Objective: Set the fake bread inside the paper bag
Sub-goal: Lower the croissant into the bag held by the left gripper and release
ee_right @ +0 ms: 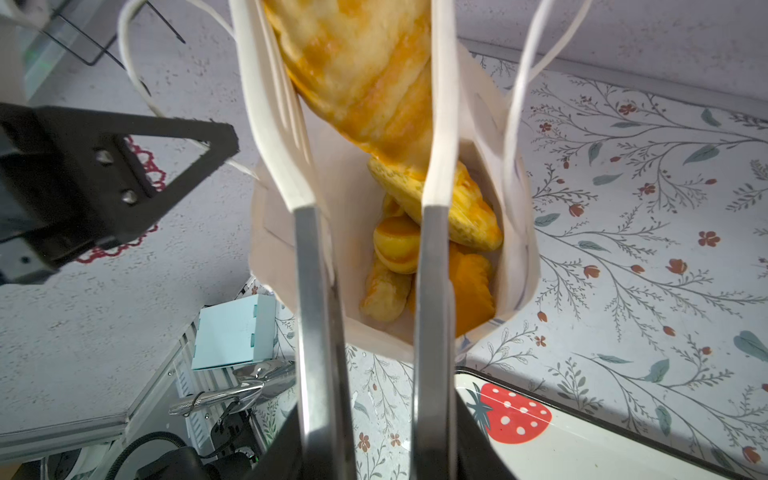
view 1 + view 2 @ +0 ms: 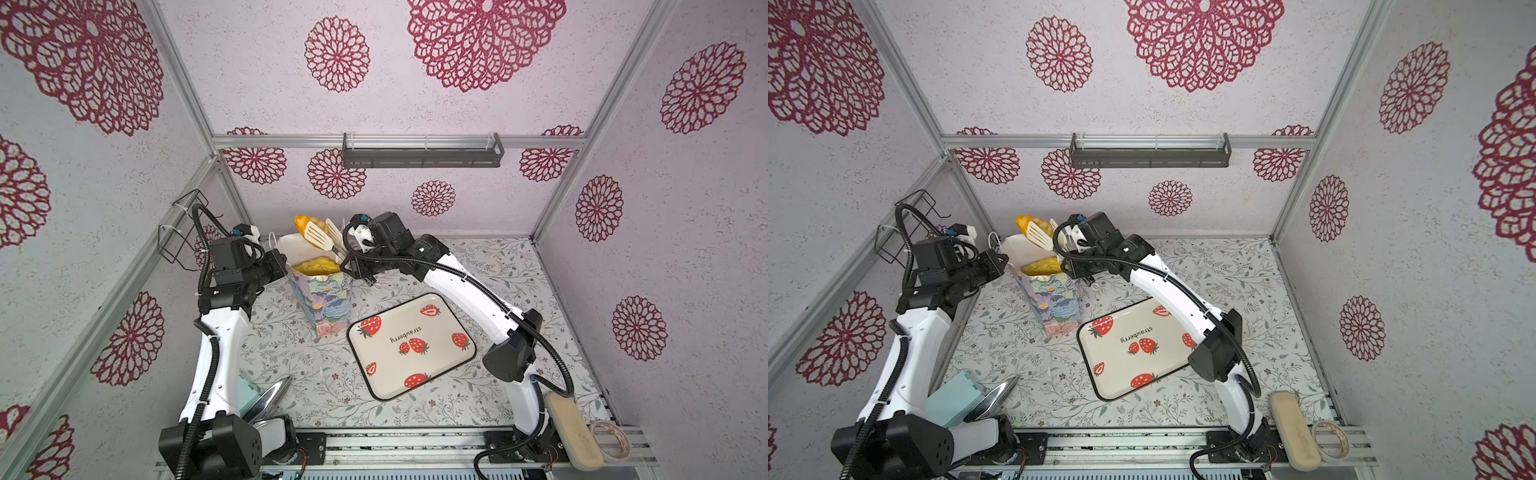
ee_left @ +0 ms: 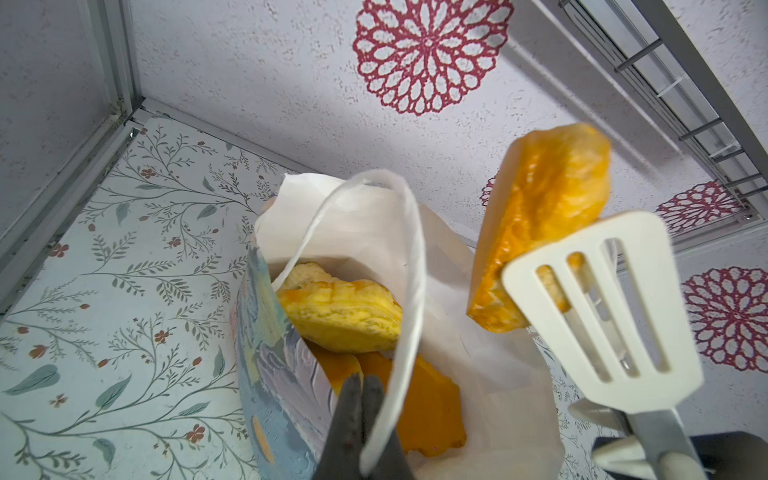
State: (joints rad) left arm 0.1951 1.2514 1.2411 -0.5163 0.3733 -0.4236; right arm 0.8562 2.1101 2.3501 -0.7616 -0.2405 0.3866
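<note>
The paper bag (image 2: 322, 303) (image 2: 1054, 299) (image 3: 282, 386) (image 1: 517, 257) stands upright at the back of the table. Several pieces of fake bread (image 2: 318, 266) (image 2: 1042, 266) (image 3: 340, 316) (image 1: 395, 249) lie inside it. My left gripper (image 2: 286, 266) (image 2: 1007, 262) (image 3: 368, 380) (image 1: 224, 143) is at the bag's left rim, shut on its white cord handle (image 3: 409, 291). My right gripper (image 2: 345, 259) (image 2: 1067, 259) (image 1: 376, 436) is opening around white-tipped metal tongs (image 2: 318, 239) (image 2: 1038, 237) (image 3: 602, 311) (image 1: 316, 291). The tongs pinch a long golden bread (image 2: 302, 223) (image 2: 1025, 223) (image 3: 548, 216) (image 1: 365, 75) just above the bag's mouth.
A strawberry-printed tray (image 2: 386, 374) (image 2: 1121, 370) lies in front of the bag to the right. A metal scoop (image 2: 272, 395) and a teal box (image 2: 955, 395) sit near the left arm's base. A beige block (image 2: 573, 432) and a tape roll (image 2: 611, 440) rest at the front right rail.
</note>
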